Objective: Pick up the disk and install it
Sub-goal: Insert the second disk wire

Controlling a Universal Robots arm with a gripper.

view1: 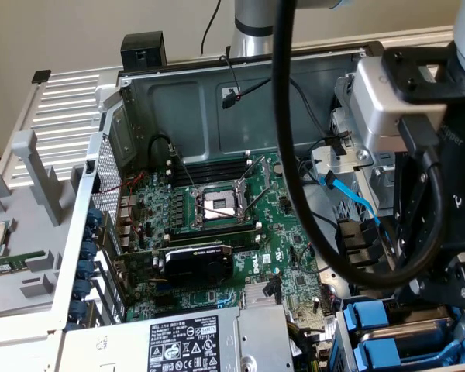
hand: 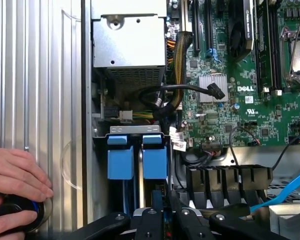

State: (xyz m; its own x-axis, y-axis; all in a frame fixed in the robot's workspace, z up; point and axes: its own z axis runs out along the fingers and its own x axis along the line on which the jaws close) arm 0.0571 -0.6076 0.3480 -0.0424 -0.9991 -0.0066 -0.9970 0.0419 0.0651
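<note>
Gripper (hand: 162, 220) pinches disk in the drive bay

Jaws stand nearly together on the disk (hand: 155, 159), upright in the bay at the exterior view's near right; a tilted carrier could jam there; the blue SATA cable (hand: 282, 187) nearby could snag.

The robot's arm was a polished silver metal tube (view1: 252, 23) with a thick black cable (view1: 283, 116) looping down beside it. Its wrist carried a pale grey metal block (view1: 380, 101) under black brackets, and the black claw (hand: 165, 220) had jointed linkage bars fixed with round silver screws.
</note>
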